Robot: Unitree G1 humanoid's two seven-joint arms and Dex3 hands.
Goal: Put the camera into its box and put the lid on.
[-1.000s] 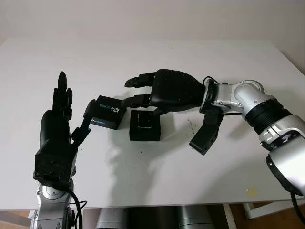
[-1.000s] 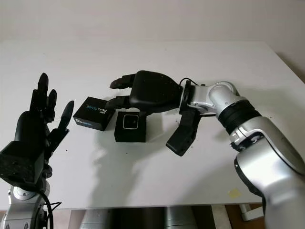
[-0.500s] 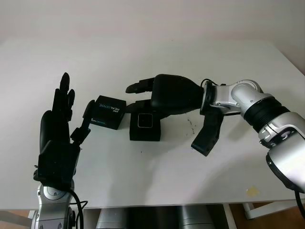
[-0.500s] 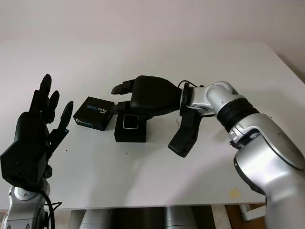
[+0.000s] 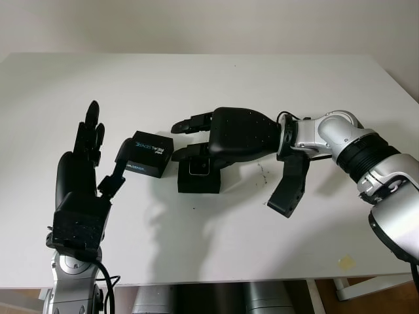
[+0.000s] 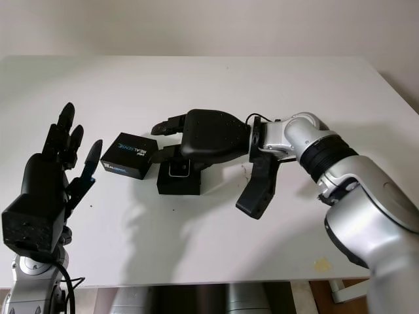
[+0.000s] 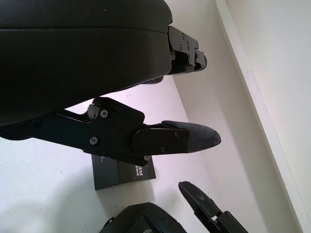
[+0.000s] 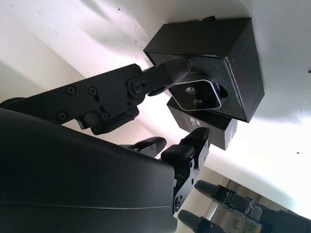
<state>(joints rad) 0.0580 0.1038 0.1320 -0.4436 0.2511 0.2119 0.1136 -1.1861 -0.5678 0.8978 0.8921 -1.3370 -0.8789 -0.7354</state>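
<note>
Camera point(image 8: 197, 95), silver-rimmed, sits in the open black box point(image 5: 198, 175) on the white table point(image 5: 196, 85), directly under the right hand point(image 5: 229, 134). That hand hangs over the box holding nothing, one fingertip at the camera. Lid point(image 5: 149, 154), printed "REALSENSE", lies just beside the box, between both hands. Left hand point(image 5: 82, 176) stands upright, open, near the lid

Bright, even overhead light on the white table point(image 5: 196, 78), soft shadows beneath the arms, wrist views glare-washed.
</note>
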